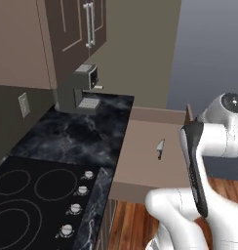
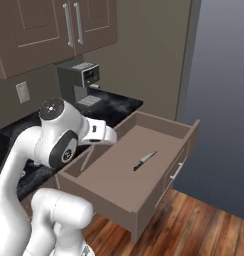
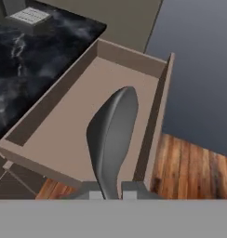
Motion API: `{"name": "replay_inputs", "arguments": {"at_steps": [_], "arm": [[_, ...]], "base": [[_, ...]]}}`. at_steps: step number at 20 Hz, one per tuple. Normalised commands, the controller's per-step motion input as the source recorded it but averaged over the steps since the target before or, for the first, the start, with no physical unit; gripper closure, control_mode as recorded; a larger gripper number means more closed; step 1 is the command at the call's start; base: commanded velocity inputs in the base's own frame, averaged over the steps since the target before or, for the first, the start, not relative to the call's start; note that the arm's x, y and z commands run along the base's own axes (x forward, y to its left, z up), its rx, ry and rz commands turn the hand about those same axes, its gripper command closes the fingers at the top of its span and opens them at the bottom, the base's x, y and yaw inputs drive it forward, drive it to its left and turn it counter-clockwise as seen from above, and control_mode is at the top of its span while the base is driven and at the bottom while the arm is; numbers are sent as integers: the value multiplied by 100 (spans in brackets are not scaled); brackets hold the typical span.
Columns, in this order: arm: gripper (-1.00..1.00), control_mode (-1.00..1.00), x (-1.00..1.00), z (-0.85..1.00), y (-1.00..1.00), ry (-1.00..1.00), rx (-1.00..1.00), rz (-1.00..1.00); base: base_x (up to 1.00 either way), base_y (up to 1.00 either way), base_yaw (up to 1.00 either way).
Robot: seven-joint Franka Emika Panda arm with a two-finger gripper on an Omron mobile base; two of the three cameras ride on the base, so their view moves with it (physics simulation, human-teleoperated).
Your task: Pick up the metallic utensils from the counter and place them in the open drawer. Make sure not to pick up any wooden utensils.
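gripper (image 3: pixel 109 195) closed on the silver-grey utensil (image 3: pixel 111 139), pinched at the handle end right between the fingertips (image 3: pixel 95 194), grey rounded head pointing away from the hand. In the hand view the utensil hangs over the open drawer (image 3: pixel 158 118), head over the pale drawer floor toward the front wall, above it, not resting on it. In the right base view a thin pale sliver of the utensil (image 2: pixel 87 159) drops from the hand just inside the drawer's (image 2: pixel 159 192) surface-side wall. Kitchen knife (image 2: pixel 144 160) lies flat on the drawer floor, near the middle, well apart from the utensil; left base view has the knife (image 1: pixel 160 149) in the drawer (image 1: pixel 127 190) too, blade pointing to the drawer's back. Drawer is pulled out from the end of the black marble surface (image 1: pixel 87 139). Coffee machine (image 1: pixel 83 89) sits on the surface behind the drawer, by the wall. Stovetop knobs (image 1: pixel 75 208) on the surface edge, drawer's left side
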Motion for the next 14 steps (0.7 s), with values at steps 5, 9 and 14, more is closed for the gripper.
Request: {"name": "replay_inputs", "arguments": {"at_steps": [5, 9, 14], "arm": [[100, -100, 71, -91, -11, 57, 3, -1], [100, -100, 96, -83, -7, 45, 2, -6], [100, -100, 93, -76, -14, 26, 2, -3]], "base": [[0, 0, 0], [0, 0, 0], [0, 0, 0]]}}
